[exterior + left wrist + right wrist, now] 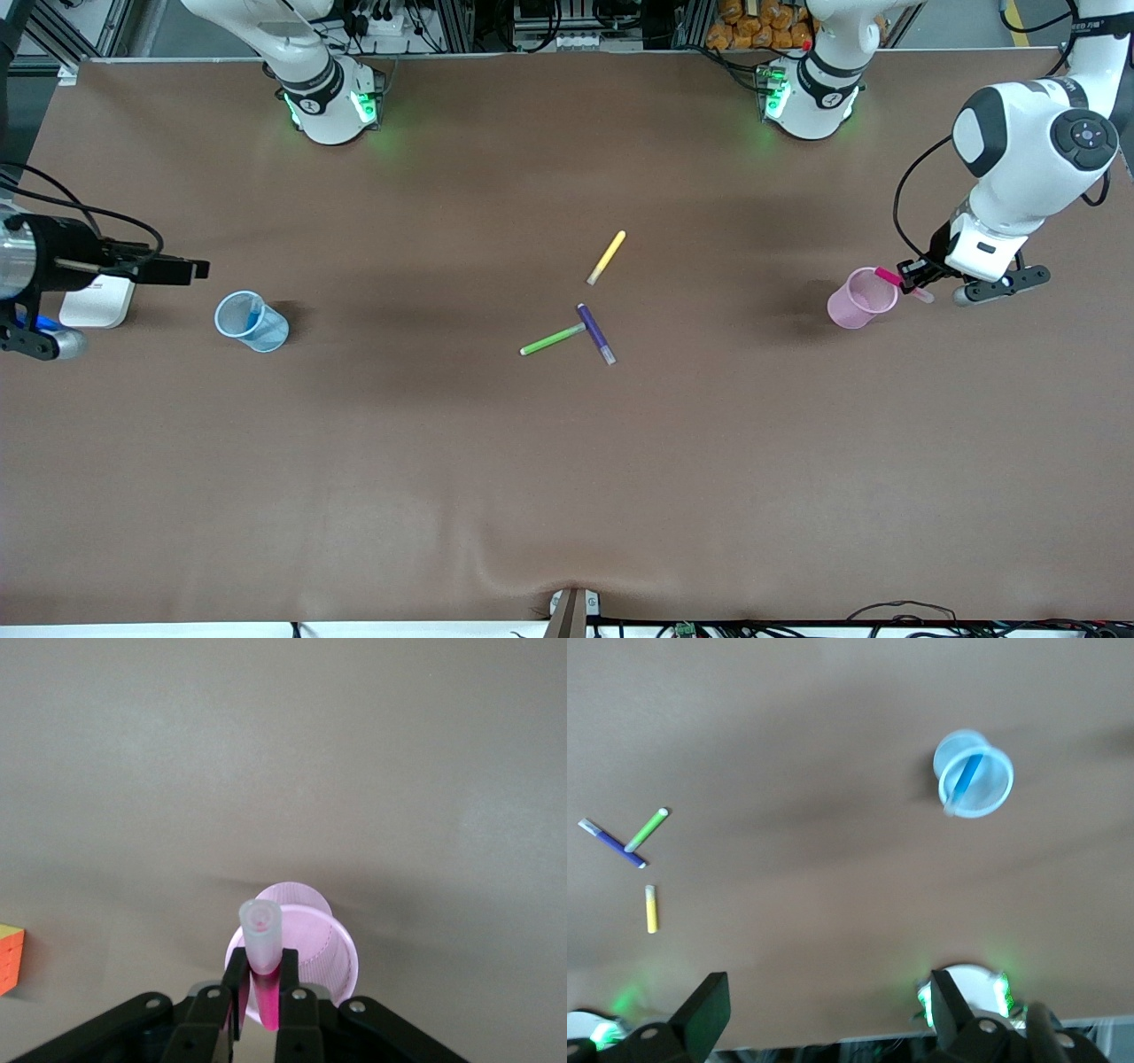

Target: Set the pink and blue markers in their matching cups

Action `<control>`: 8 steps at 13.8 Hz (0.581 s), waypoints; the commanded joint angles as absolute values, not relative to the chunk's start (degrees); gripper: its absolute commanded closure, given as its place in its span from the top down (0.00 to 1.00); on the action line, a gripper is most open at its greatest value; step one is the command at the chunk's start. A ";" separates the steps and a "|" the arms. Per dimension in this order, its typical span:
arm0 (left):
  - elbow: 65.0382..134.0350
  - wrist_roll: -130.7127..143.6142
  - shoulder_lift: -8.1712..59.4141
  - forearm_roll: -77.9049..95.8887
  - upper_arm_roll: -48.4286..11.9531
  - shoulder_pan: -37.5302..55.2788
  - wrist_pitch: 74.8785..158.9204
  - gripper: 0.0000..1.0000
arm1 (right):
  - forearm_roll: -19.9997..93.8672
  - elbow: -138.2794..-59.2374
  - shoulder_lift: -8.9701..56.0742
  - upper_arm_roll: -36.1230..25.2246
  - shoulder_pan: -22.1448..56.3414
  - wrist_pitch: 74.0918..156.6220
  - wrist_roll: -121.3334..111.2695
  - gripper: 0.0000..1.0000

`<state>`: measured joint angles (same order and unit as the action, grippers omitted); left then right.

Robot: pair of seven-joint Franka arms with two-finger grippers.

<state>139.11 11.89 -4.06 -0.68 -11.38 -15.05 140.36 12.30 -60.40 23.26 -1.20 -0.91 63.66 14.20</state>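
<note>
Even, fairly bright overhead light falls on the brown tabletop (567,461), with no hard glare. Soft, blurred shadows spread toward three o'clock of the blue cup (252,322) and toward nine o'clock of the pink cup (861,299) in the front view. Green lamp glow tints the tabletop at twelve o'clock. The right wrist view is softly blurred throughout; the left wrist view looks paler, greyer.

Brown matte sheet-covered worktop (567,461), slight wrinkle at its camera-side edge. Along the edge by the bases: grey aluminium frame rails (496,22), tangled black cables (390,27), orange packets (753,27). Even overhead light, soft shadows.
</note>
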 commanded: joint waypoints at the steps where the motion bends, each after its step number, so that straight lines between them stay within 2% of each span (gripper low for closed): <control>1: 138.69 12.31 -1.68 -1.67 -11.78 -15.21 143.34 0.00 | 8.62 -63.53 17.69 -0.97 0.17 66.52 10.29 1.00; 4: 137.91 12.13 0.26 -1.67 -11.78 -15.12 145.90 0.00 | 5.37 -67.49 13.90 -0.97 0.09 69.07 3.37 1.00; 8: 137.81 11.52 0.18 -1.67 -11.78 -15.47 145.64 0.00 | 3.88 -80.56 5.03 -1.05 0.26 77.94 0.54 1.00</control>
<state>138.38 11.60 0.27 -0.68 -11.53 -15.02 145.46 6.04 -70.47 11.98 -1.09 -0.17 73.23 3.01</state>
